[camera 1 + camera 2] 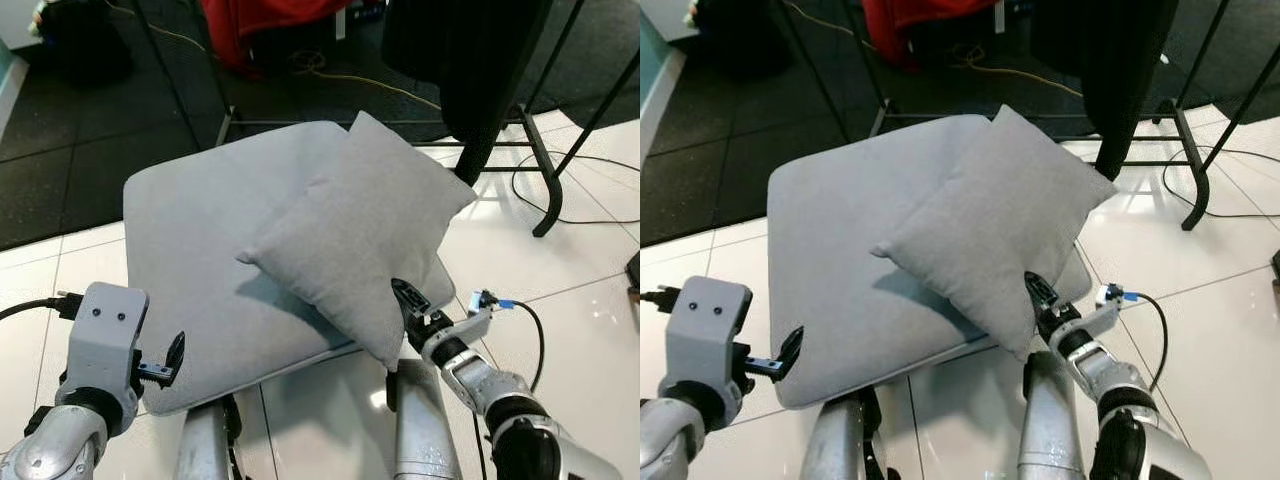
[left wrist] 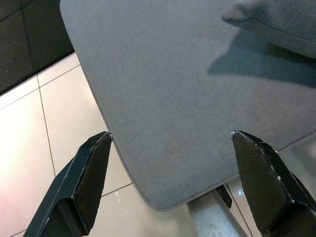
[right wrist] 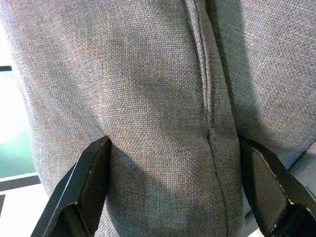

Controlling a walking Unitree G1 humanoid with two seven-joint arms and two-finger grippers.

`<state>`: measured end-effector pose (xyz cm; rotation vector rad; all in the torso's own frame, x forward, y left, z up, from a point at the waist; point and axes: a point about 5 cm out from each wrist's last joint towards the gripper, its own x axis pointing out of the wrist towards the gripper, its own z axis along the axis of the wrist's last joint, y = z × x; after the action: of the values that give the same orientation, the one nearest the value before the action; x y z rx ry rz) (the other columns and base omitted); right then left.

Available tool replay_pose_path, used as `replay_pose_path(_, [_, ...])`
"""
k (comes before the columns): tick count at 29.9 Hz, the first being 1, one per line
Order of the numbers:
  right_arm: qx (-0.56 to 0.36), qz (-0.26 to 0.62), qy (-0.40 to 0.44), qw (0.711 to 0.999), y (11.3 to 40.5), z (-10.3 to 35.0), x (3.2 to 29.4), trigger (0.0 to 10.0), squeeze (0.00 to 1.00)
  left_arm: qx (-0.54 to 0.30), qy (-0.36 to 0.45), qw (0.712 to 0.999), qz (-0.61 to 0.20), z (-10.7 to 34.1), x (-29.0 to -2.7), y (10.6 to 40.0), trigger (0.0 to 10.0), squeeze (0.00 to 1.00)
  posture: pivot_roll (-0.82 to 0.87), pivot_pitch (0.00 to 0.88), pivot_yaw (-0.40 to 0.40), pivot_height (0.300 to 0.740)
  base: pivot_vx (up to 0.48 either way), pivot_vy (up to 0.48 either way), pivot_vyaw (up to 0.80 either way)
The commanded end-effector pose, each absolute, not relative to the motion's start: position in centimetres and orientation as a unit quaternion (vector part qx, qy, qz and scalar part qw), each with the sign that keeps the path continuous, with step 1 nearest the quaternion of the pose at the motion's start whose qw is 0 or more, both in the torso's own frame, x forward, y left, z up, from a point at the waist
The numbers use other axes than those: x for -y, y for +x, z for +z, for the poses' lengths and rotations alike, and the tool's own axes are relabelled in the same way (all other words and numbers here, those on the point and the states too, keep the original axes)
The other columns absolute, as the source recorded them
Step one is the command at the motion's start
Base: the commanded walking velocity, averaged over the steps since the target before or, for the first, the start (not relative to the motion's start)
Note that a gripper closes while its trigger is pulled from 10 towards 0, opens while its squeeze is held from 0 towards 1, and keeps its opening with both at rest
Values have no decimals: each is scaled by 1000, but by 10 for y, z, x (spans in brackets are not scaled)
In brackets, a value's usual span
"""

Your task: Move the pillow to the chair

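The left arm reaches forward low on the robot's left, its grey wrist block upright, and the left gripper [image 2: 170, 173] holds its two black fingers [image 2: 91, 173] spread wide with nothing between them. The right arm stretches forward and inward from the lower right; the right gripper [image 3: 173, 168] has its fingers [image 3: 86, 180] parted, pressed against grey fabric on both sides.

The pillow [image 1: 360, 235] is plain light grey woven cloth, the same grey as the chair seat [image 1: 195, 270] under it. Floor tiles [image 1: 560, 260] at the right are glossy white; the mat [image 1: 90, 130] at upper left is black. A red cloth [image 1: 255, 20] shows at top centre. Both grippers have black fingers [image 2: 94, 173] on silver arms [image 1: 60, 440].
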<state>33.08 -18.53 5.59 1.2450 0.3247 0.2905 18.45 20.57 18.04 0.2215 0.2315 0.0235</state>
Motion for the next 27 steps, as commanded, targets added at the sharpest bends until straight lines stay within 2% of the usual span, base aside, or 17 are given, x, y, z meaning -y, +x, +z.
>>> replay_pose_path(1, [-197, 167, 582, 771, 331, 53, 155, 10000, 0, -130, 113, 985, 14, 180, -209, 178, 10000, 0, 128, 385, 106, 465, 0, 0, 0])
replay_pose_path(5, [-191, 193, 578, 770, 339, 64, 146, 10000, 0, -131, 114, 985, 16, 181, -210, 177, 10000, 0, 128, 391, 107, 465, 0, 0, 0])
replay_pose_path(7, [-185, 239, 565, 768, 348, 80, 132, 10000, 0, -133, 115, 984, 17, 182, -211, 177, 10000, 0, 129, 396, 108, 465, 0, 0, 0])
replay_pose_path(11, [-178, 275, 550, 768, 354, 92, 120, 10000, 0, -135, 114, 984, 15, 182, -209, 177, 10000, 0, 128, 396, 110, 465, 0, 0, 0])
replay_pose_path(12, [-174, 287, 543, 770, 356, 96, 117, 8980, 0, -135, 113, 984, 14, 182, -208, 177, 10000, 0, 127, 398, 109, 465, 0, 0, 0])
replay_pose_path(13, [-172, 295, 538, 771, 357, 99, 114, 0, 0, -136, 113, 984, 13, 182, -208, 177, 10000, 0, 127, 397, 108, 465, 0, 0, 0])
replay_pose_path(21, [-182, 290, 508, 790, 359, 99, 110, 0, 0, -138, 111, 984, 14, 182, -207, 176, 10000, 0, 126, 403, 102, 465, 0, 0, 0])
replay_pose_path(27, [-164, 250, 509, 807, 363, 98, 124, 0, 0, -143, 109, 984, 15, 181, -208, 174, 10000, 0, 123, 402, 101, 465, 0, 0, 0])
